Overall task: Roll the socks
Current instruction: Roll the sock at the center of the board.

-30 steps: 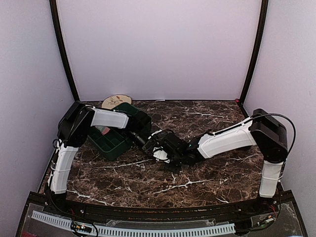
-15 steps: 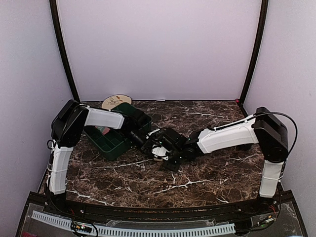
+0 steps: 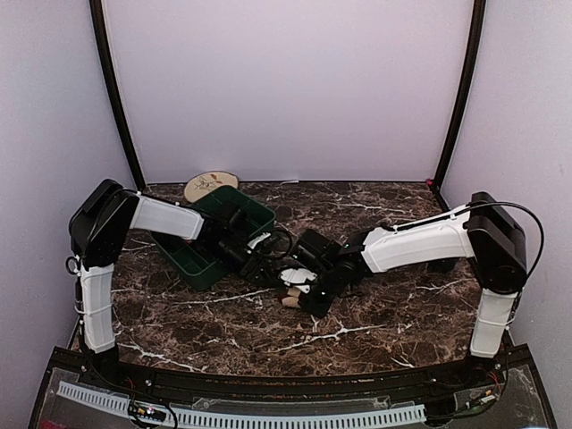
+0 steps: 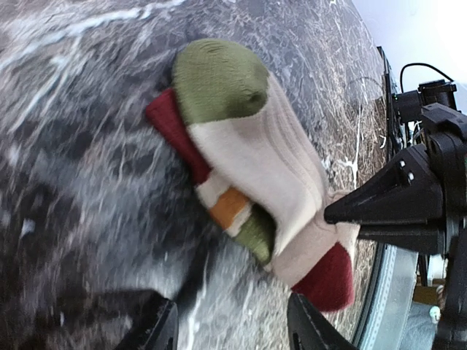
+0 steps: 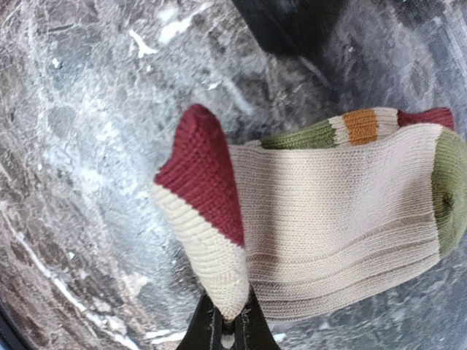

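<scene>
My right pincer is clamped shut on the socks, biting a cream corner just below a dark red patch. That corner stands up toward the wrist. The ribbed cream body runs away from the fingers across the tabletop to a green toe at the far end, with an orange and green striped band along the far edge. My left pincer faces the bundle from the other side, fingers parted with nothing between them; the fabric lies just ahead of its tips, apart from them as far as I can tell. I judge the roll is only starting: one end is gripped and no turn is made. Next I need to carry the pinched end over the body toward the toe while the left pincer steadies the fabric against sliding. Beyond both, a green bin sits behind the left arm.
</scene>
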